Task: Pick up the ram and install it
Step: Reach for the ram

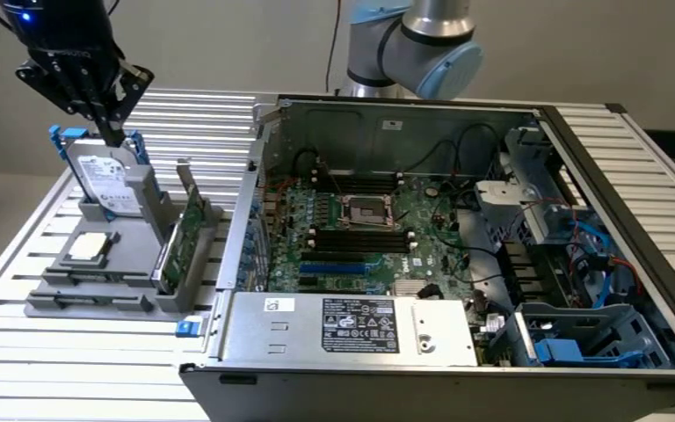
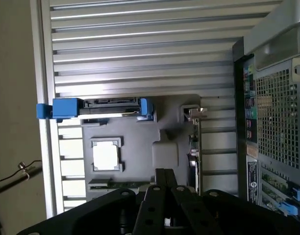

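Well, pick-up stage, nothing grasped | fingers (image 1: 105,119) together, empty, hovering over grey holder (image 1: 156,207) at nine o'clock from case (image 1: 314,391) | ram (image 2: 118,184) untouched in holder slot | grasp needs fingers parted, squared across its thin edge.

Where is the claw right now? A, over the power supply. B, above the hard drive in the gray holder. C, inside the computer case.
B: the claw hangs just above the blue-railed hard drive standing in the gray holder, outside the computer case.
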Robot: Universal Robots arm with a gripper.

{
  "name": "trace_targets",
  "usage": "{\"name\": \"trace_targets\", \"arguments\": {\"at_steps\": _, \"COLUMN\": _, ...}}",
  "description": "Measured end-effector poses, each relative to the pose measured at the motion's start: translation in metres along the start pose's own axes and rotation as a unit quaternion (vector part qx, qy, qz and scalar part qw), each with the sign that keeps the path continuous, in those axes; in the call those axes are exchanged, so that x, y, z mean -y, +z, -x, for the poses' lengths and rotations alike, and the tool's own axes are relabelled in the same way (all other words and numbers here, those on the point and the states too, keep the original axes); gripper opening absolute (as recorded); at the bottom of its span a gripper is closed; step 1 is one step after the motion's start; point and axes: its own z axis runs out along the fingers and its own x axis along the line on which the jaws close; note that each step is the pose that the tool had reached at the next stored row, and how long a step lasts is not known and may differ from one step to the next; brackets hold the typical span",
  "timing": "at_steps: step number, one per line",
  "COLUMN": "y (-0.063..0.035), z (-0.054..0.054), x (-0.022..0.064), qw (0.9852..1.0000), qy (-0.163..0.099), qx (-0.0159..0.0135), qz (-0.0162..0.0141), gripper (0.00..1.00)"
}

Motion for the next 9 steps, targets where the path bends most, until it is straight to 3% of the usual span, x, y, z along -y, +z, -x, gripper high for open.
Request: {"name": "trace_targets", "arguments": {"at_steps": 9, "y": 0.0003, "z": -0.019, "x": 0.0222, "qw": 1.0, "qy": 0.0, "qx": 0.0, "qz": 0.0, "gripper": 0.11}}
